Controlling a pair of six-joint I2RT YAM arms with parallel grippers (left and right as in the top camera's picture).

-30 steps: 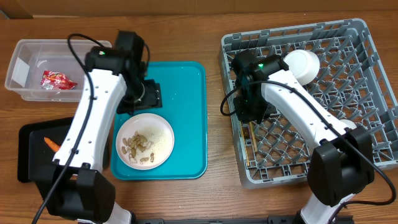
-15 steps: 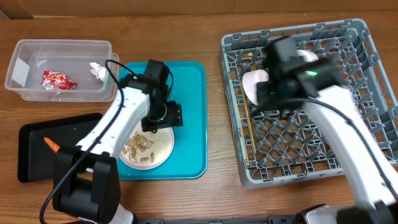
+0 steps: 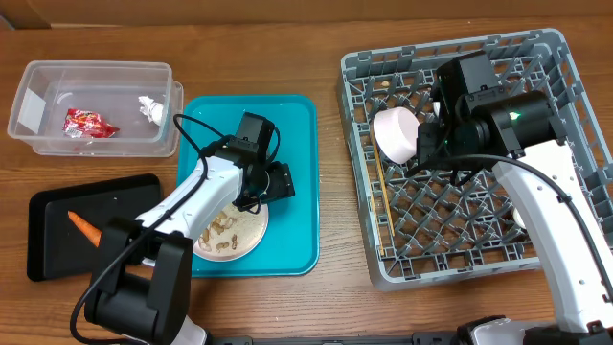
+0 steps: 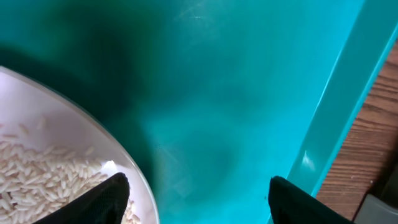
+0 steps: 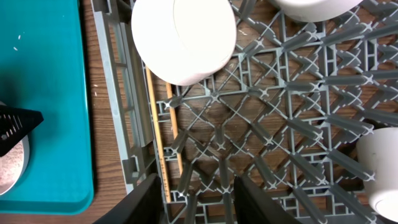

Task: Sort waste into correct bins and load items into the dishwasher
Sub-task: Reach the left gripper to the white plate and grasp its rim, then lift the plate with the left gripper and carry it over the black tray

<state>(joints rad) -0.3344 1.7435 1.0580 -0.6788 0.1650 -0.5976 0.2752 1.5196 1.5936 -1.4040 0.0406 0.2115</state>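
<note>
A plate [image 3: 228, 233] of peanut shells [image 3: 218, 226] and rice [image 4: 43, 180] was seen on the teal tray [image 3: 287, 125], with the left gripper [image 4: 199, 193] held apart at its rim. A carrot [image 3: 84, 227] lay in the black tray [image 3: 115, 206]. The right gripper [image 5: 196, 199] was spread, empty, over the dish rack [image 3: 546, 96], near chopsticks [image 5: 159, 143] and a tipped bowl [image 5: 183, 37]. A wrapper [image 3: 86, 123] and tissue [image 3: 148, 105] lay in the clear tub [image 3: 96, 67].

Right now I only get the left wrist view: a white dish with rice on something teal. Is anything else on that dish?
Observer: Yes, the plate also holds peanut shells, seen from overhead.
Operator: Where is the other rubbish?
Observer: A red wrapper and a tissue lie in the clear tub.
Operator: And other dishes?
Observer: A white bowl sits tilted in the grey rack.
</note>
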